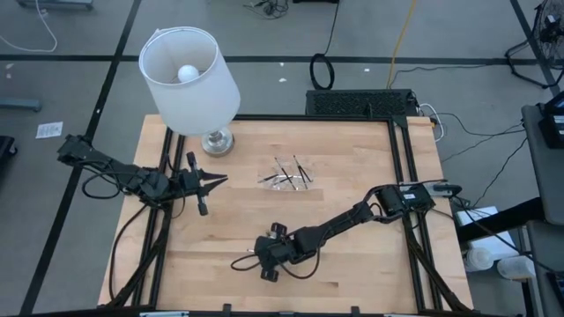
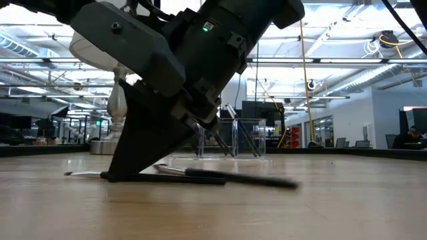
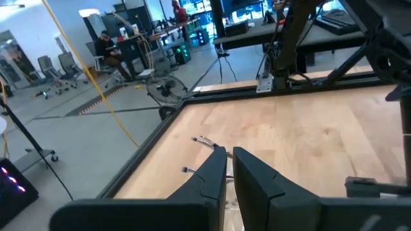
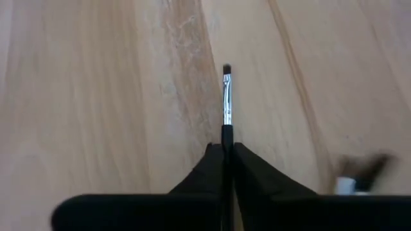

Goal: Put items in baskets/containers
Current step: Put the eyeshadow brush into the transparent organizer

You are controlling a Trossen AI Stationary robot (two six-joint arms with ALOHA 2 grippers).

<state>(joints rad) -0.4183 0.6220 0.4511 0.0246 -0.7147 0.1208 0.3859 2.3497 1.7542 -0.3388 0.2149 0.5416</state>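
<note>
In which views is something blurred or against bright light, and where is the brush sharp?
Right wrist view: the brush in the right gripper is sharp; a second brush is smeared. Low view: the arm is dark against bright ceiling lights; the near brush is soft. High view: even light.

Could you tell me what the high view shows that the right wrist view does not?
Only the high view shows the whole table, the white lamp, the clear tray with several brushes in it, and the left tool waiting near the lamp. Only the right wrist view shows the right tool shut on a thin brush, its silver ferrule and dark tip sticking out ahead. Both show the right tool down on the wooden tabletop.
</note>
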